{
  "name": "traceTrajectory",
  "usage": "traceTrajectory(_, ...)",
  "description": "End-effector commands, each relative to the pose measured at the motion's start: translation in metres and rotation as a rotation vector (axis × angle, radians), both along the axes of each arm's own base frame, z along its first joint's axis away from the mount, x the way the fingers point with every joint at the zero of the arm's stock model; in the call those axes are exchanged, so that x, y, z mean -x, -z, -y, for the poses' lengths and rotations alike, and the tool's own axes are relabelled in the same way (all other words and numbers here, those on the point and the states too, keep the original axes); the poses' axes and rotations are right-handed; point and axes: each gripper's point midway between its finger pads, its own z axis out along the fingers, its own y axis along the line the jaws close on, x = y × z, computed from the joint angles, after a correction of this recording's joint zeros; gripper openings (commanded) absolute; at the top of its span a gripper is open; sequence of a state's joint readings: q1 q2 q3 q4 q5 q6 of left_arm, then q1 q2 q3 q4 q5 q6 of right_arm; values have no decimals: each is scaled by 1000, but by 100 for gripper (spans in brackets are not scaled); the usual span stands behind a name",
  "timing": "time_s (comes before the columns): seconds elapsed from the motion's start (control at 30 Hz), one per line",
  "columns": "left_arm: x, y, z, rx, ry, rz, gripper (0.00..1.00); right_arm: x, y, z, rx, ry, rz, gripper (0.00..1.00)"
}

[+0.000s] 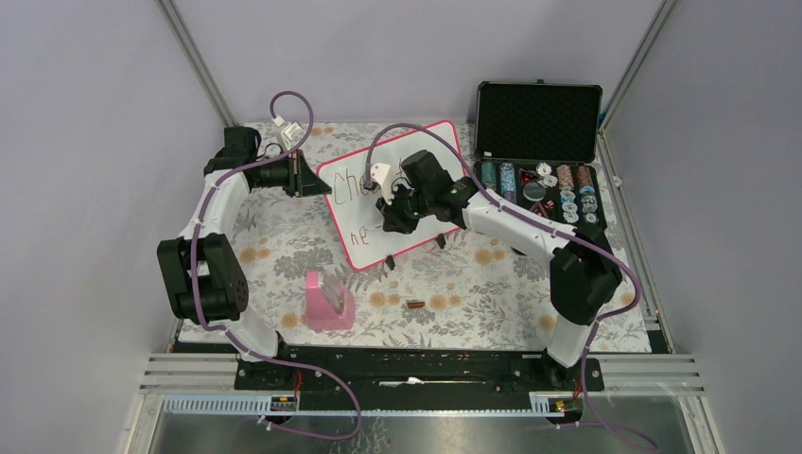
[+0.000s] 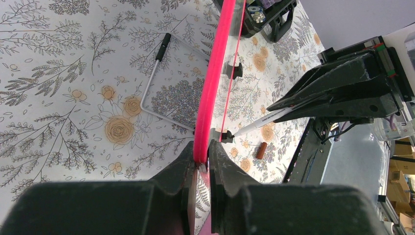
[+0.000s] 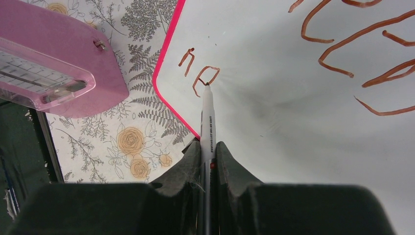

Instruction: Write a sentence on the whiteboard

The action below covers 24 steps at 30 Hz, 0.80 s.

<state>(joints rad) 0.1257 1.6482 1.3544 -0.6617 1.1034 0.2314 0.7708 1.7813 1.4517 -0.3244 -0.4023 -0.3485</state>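
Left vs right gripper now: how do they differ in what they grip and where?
The left gripper is clamped on the thin pink-red frame of the glossy white whiteboard; the right gripper is clamped on a slim white marker pen. The left gripper sits at the board's edge; the right gripper is over its writing face, pen tip at the reddish-brown letters. Both are shut.

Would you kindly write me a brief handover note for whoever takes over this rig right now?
Left gripper: jaws shut on the thin pink-red frame of the glossy white rectangular whiteboard.
Right gripper: jaws shut on a slim white marker pen, tip touching the board.
Done: the reddish-brown handwritten sentence has a first line, partly hidden by the arm, and "ne" below.
Left: the rest of line two.
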Motion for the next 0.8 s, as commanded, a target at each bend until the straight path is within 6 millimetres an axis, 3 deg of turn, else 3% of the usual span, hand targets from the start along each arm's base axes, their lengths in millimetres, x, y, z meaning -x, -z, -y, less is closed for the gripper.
traceTrajectory(0.0, -9, -17, -4, -63, -1, 147, 0, -15, -14, -3, -15, 17, 52, 0)
traceTrajectory(0.37, -9, -16, -5, -67, -2, 147, 0, -23, -5, -5, 8, 31, 55, 0)
traceTrajectory(0.77, -9, -14, -5, -70, -2, 147, 0, -17, 13, 2, 45, 28, 31, 0)
